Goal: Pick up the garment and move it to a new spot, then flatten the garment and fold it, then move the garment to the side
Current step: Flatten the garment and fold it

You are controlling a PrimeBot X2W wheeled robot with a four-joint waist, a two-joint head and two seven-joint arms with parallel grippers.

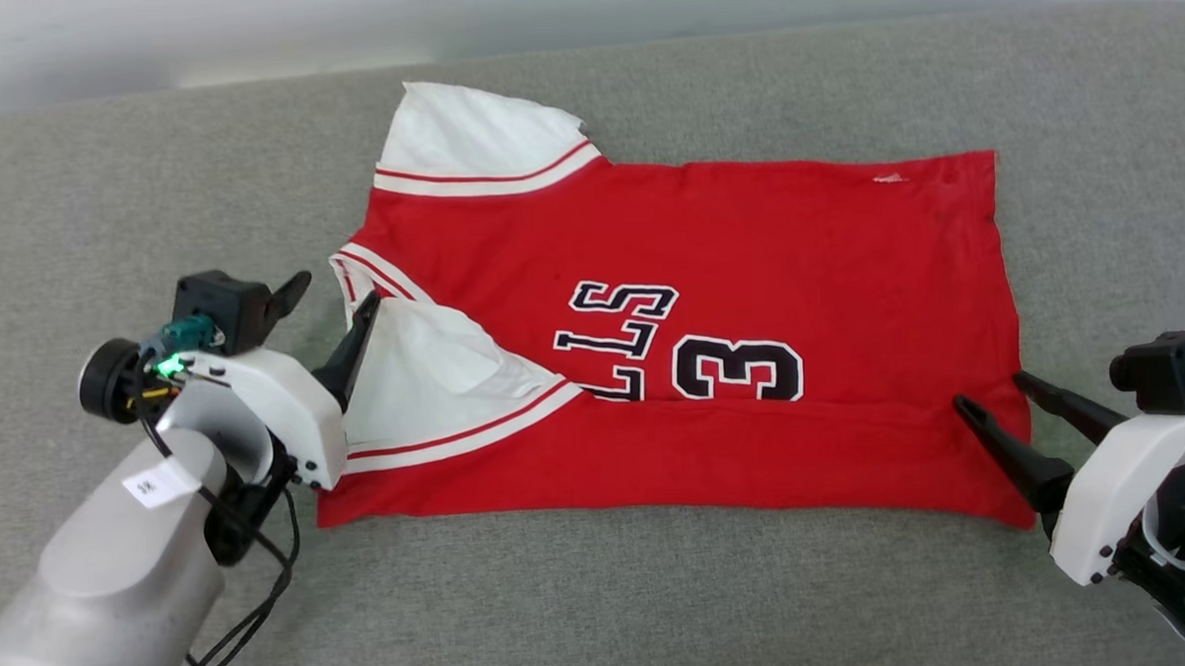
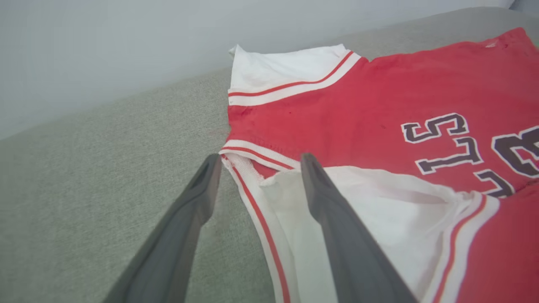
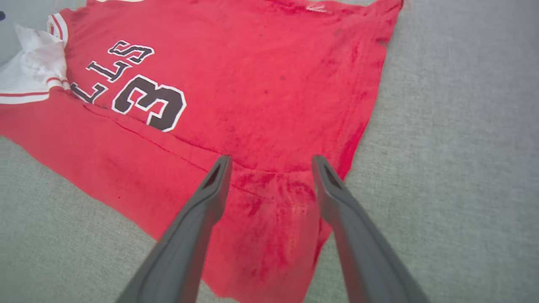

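Grey upholstery (image 1: pixel 154 191) lay under a pale wall (image 1: pixel 247 30). On it, the red shirt (image 1: pixel 747 249) lay mostly flat, one side folded over, reaching from one gripper to the other. The left gripper (image 1: pixel 335 291) had its jaws spread, the collar trim (image 2: pixel 248 185) between them. The right gripper (image 1: pixel 989 388) had its jaws spread over the hem corner (image 3: pixel 273 202).

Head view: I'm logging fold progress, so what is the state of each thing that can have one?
garment: lying flat on the grey cushion, near side folded over the chest, partly hiding the lettering.
near sleeve: folded inward onto the red front.
far sleeve: spread outward, unfolded.
left pincer: open, at the collar, gripping nothing.
right pincer: open, over the hem corner, gripping nothing.
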